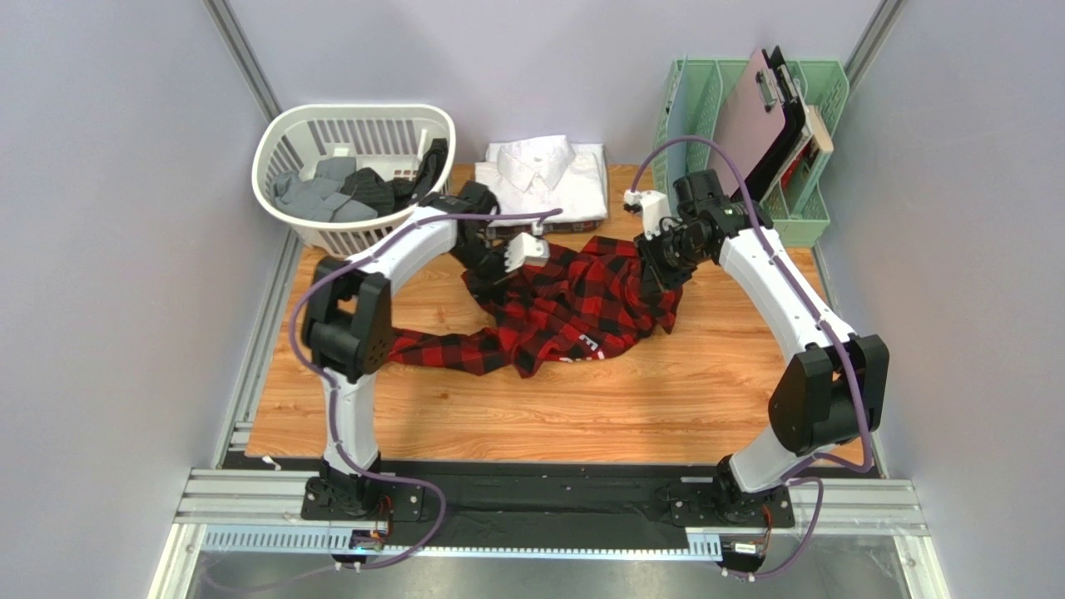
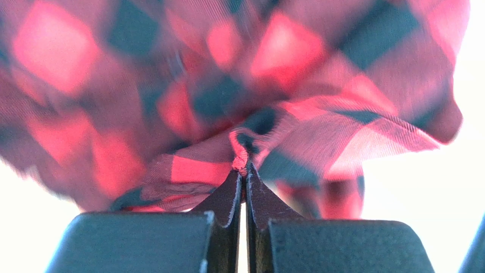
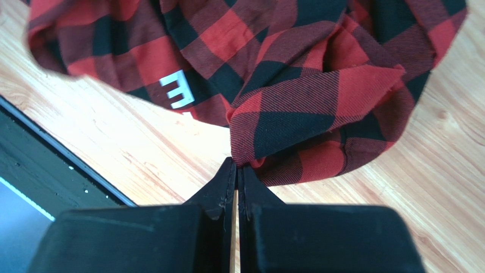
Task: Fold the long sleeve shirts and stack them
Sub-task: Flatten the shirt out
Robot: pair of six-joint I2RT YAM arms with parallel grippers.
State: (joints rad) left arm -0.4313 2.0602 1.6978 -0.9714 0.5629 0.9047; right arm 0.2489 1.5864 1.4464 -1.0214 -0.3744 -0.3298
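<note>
Tagger: Left gripper [image 2: 243, 173] fills the bottom of the left wrist view. Its jaws are pressed together, with a fold of the red-and-black checked flannel shirt [image 2: 319, 142] pinched right at the tips.

Checker: Right side?

Tagger: Right gripper [image 3: 237, 170] is the same: clamped tight on a corner of the flannel, which bunches just past the tips, over the wooden table [image 3: 142, 148].

Checker: Where's the shirt overall?

Tagger: Top view shows it crumpled mid-table. Its far edge is held at two spots, the left grip on the far-left part and the right grip on the far-right part. The rest sags onto the wood. One sleeve [image 1: 438, 350] trails out toward the left arm [image 1: 356, 325].

Checker: Other shirts?

Tagger: White shirt [image 1: 544, 175] lies folded flat at the table's far edge, just beyond the flannel. It sits between a laundry basket [image 1: 288, 137] and a green file rack [image 1: 700, 87]. The basket holds dark clothes [image 1: 344, 187]; can't tell what kind.
</note>
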